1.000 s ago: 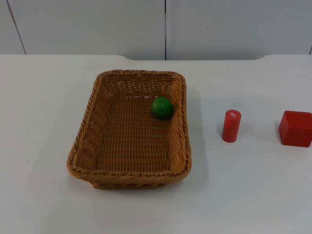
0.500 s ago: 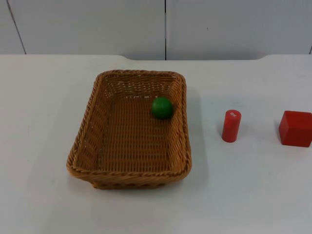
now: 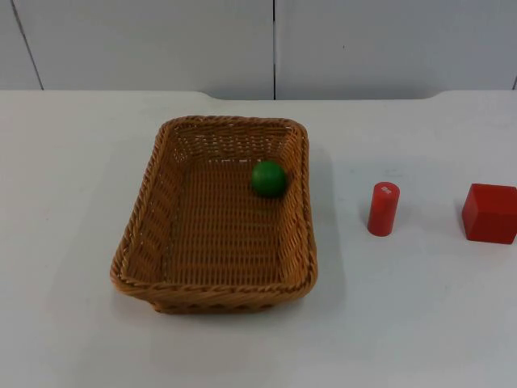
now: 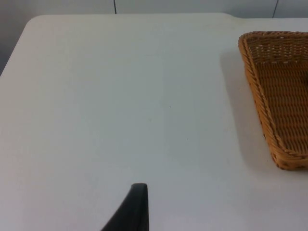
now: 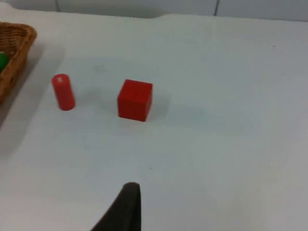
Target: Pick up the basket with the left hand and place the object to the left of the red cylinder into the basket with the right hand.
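Note:
A brown wicker basket (image 3: 214,293) rests on the white table, left of centre. A green ball (image 3: 268,179) lies inside it against the right wall. To the basket's right stands an upright red cylinder (image 3: 383,208). My left gripper (image 4: 137,207) waits high over bare table well to the left of the basket (image 4: 256,96), apart from it. My right gripper (image 5: 126,207) waits over the table on the right side, some way from the cylinder (image 5: 63,92). The right wrist view also catches the basket's edge (image 5: 19,53) and a sliver of the ball (image 5: 3,61).
A red cube (image 3: 490,213) sits right of the cylinder near the table's right edge, and the right wrist view has this cube (image 5: 135,99) beside the cylinder. The grey partition wall closes the far side of the table.

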### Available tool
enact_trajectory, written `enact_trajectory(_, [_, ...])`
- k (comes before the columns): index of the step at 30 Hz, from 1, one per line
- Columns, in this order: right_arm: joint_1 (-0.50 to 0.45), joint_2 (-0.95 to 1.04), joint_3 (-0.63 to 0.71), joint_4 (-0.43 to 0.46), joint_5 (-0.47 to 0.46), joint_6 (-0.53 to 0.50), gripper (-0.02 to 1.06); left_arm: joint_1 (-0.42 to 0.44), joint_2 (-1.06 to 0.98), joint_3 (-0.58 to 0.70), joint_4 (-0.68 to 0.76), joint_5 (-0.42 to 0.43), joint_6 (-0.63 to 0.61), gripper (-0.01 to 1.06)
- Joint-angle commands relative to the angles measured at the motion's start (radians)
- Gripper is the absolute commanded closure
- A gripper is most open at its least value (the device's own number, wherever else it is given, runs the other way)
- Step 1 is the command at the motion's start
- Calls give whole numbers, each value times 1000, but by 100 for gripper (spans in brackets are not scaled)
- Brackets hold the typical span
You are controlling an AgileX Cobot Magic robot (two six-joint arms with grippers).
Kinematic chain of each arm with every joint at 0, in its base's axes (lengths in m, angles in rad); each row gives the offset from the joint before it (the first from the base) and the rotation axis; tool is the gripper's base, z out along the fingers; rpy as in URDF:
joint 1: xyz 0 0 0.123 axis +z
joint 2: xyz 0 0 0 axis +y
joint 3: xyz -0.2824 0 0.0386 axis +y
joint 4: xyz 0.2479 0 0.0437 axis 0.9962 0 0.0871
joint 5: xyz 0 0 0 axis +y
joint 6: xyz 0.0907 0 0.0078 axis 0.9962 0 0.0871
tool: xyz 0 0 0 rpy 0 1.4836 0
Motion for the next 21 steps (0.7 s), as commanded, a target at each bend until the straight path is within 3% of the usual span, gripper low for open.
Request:
enact_trajectory(1, [-37,-3,2,-2,-5,4,-1,2,-4,3,0,2,0,0])
enact_trajectory(21, [-71,-3,2,11,-5,6,-1,2,-4,3,0,2,0,0])
